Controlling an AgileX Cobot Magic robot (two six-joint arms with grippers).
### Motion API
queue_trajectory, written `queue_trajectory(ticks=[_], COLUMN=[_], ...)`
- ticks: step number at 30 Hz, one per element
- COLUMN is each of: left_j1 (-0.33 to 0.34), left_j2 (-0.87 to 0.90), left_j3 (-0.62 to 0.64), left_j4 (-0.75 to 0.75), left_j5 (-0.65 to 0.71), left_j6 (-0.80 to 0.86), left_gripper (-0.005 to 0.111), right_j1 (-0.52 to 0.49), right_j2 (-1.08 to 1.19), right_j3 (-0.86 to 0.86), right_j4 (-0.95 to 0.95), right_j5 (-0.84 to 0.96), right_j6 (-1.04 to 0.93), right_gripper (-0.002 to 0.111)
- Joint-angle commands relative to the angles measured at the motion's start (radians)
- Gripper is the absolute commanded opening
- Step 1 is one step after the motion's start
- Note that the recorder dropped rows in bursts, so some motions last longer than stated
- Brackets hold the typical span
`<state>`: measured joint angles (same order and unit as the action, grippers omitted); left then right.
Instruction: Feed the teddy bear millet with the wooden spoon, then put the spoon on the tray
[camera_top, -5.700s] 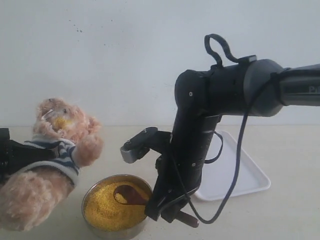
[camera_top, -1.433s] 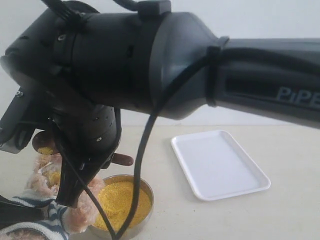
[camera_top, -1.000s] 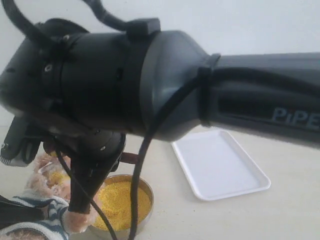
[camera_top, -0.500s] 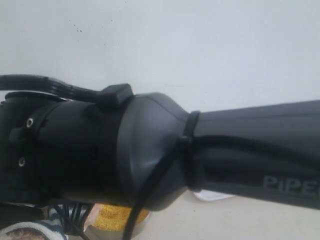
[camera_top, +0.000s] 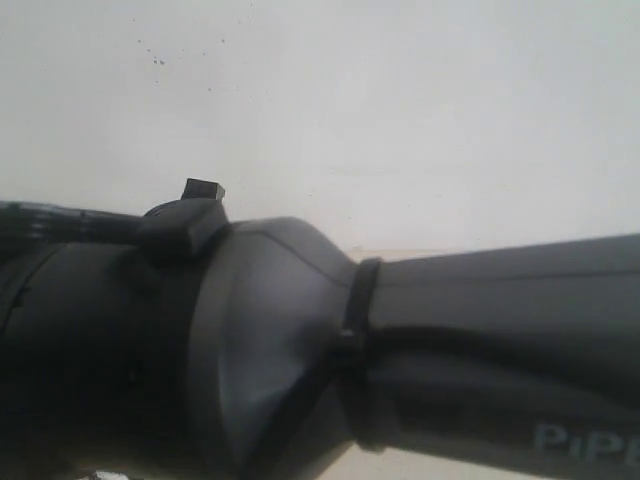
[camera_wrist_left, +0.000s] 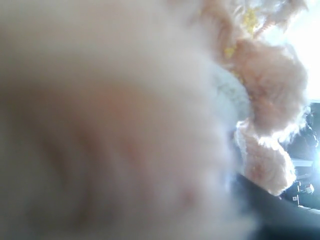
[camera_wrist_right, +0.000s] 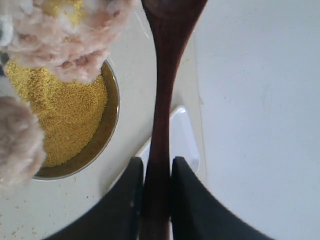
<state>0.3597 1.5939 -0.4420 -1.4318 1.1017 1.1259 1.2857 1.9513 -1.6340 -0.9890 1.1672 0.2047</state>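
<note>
In the right wrist view my right gripper (camera_wrist_right: 157, 164) is shut on the thin handle of the dark wooden spoon (camera_wrist_right: 162, 115). The spoon's round bowl points away beside the teddy bear's fluffy head (camera_wrist_right: 75, 35). Yellow grains cling to the fur. Below the bear stands the metal bowl (camera_wrist_right: 111, 125) of millet (camera_wrist_right: 65, 115). A corner of the white tray (camera_wrist_right: 186, 145) shows behind the handle. Blurred bear fur (camera_wrist_left: 100, 125) fills the left wrist view and hides one of the left gripper's fingers. The exterior view shows none of these things.
The right arm's black body (camera_top: 300, 360) fills the lower half of the exterior view, with a pale wall above it. A few loose grains (camera_wrist_right: 15, 231) lie on the light tabletop next to the bowl.
The right arm has swung up and nearer the exterior camera. It now covers the bowl, bear and tray that still showed a second ago.
</note>
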Motion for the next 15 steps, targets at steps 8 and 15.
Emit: queue_trajectory(ticks=[8, 15], left_j1=[0.003, 0.003], left_j2=[-0.006, -0.006], left_j3=[0.001, 0.001], left_j4=[-0.029, -0.029], left_j5=[0.031, 0.033], left_j6=[0.004, 0.004], left_gripper=[0.004, 0.004], right_j1=[0.010, 0.011], right_j2=[-0.005, -0.011], right_j3=[0.001, 0.001], right_j4=[-0.053, -0.012], right_j5=[0.054, 0.054], right_j6=[0.046, 0.048], right_gripper=[0.000, 0.000])
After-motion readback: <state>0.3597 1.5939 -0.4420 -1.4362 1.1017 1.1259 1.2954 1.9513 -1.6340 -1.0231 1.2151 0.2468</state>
